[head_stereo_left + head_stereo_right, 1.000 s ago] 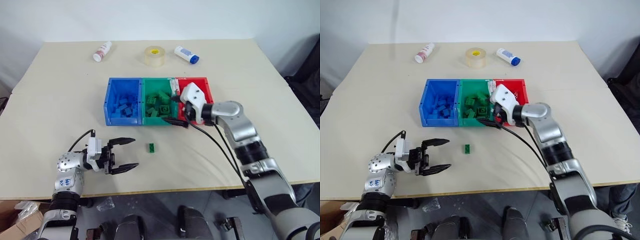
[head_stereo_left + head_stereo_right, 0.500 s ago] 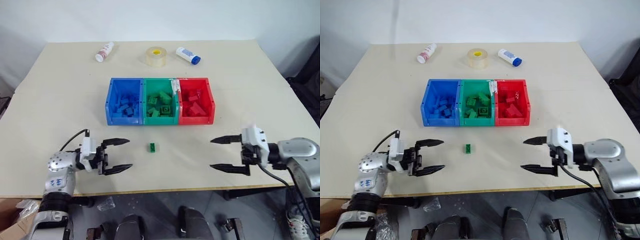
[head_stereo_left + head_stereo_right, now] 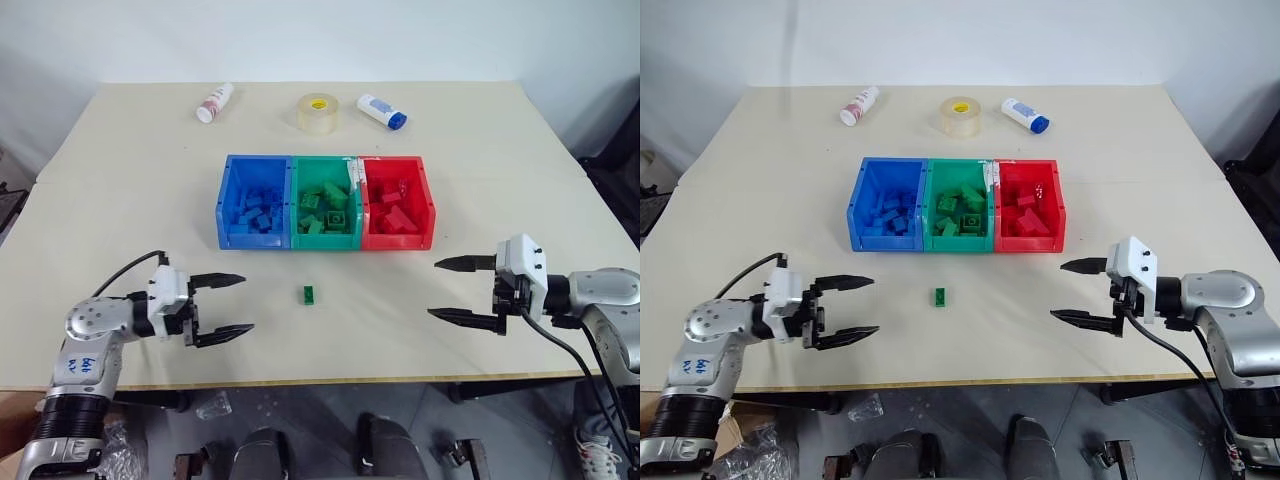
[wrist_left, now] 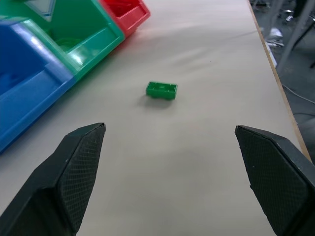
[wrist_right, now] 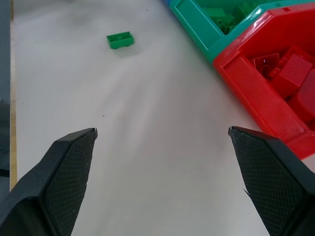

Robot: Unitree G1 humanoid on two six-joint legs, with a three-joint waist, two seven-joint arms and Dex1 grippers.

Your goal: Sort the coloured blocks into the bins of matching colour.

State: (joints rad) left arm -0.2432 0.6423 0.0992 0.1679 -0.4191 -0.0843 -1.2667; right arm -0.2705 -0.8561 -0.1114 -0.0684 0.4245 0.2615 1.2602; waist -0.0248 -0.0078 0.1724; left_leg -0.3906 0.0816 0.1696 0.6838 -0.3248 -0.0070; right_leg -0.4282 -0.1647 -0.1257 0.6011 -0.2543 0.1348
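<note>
A small green block (image 3: 310,294) lies alone on the table, in front of the green bin (image 3: 326,241). The blue bin (image 3: 224,210), the green one and the red bin (image 3: 427,210) stand side by side at mid-table, each holding several blocks of its own colour. My left gripper (image 3: 229,304) is open and empty near the front left edge, pointing toward the loose block (image 4: 161,90). My right gripper (image 3: 448,289) is open and empty at the front right, pointing left across the table, with the green block (image 5: 120,40) ahead of it.
Two white bottles (image 3: 214,102) (image 3: 378,110) and a roll of clear tape (image 3: 317,112) lie along the table's far side. The table's front edge (image 3: 330,381) runs just below both grippers.
My right arm has drawn back from over the green and red bins to the front right of the table, still open. The left gripper has drawn back a little to the left.
</note>
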